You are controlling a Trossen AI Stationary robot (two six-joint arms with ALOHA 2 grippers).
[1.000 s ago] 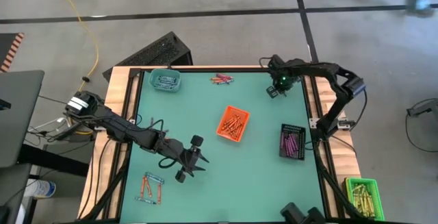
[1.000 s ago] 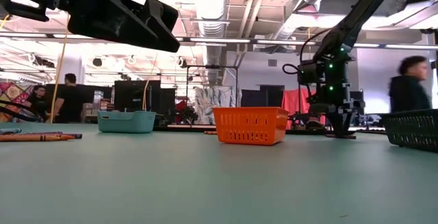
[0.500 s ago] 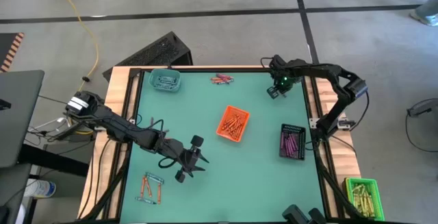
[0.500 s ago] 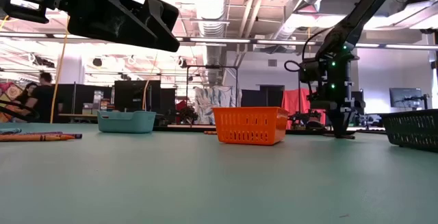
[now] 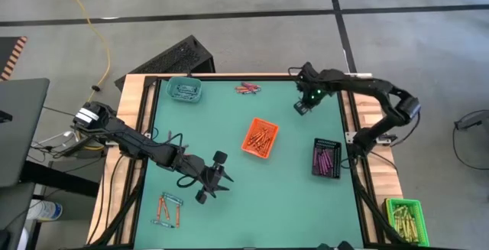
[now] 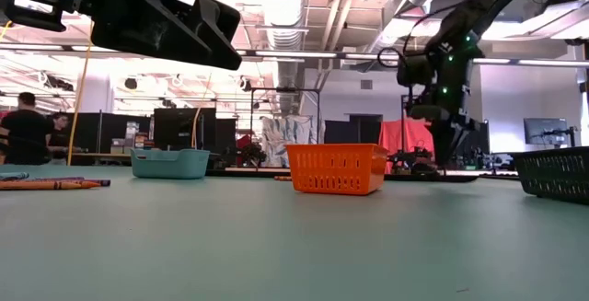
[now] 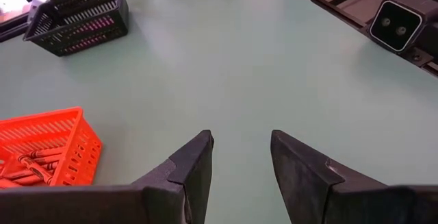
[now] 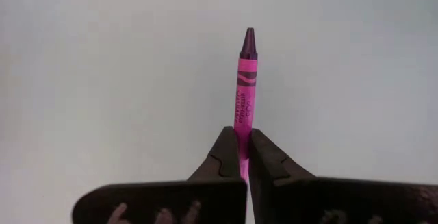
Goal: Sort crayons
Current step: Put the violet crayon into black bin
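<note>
The high view looks straight down on the whole green table (image 5: 252, 196). The low view sits at tabletop level, facing across into the room. Both share the orange tray (image 5: 260, 137) and teal tray (image 6: 169, 162). The left wrist view looks close over the tabletop; the right wrist view looks close down at it.

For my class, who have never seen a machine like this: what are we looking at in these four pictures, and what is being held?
Two dark robot arms work at a green table. One picture looks down from above, one looks level across the tabletop, and two come from cameras on the wrists. On the table stand a teal tray, an orange tray and a black tray, with loose crayons nearby. The right hand pinches a pink crayon. The left hand hangs open and empty.
</note>
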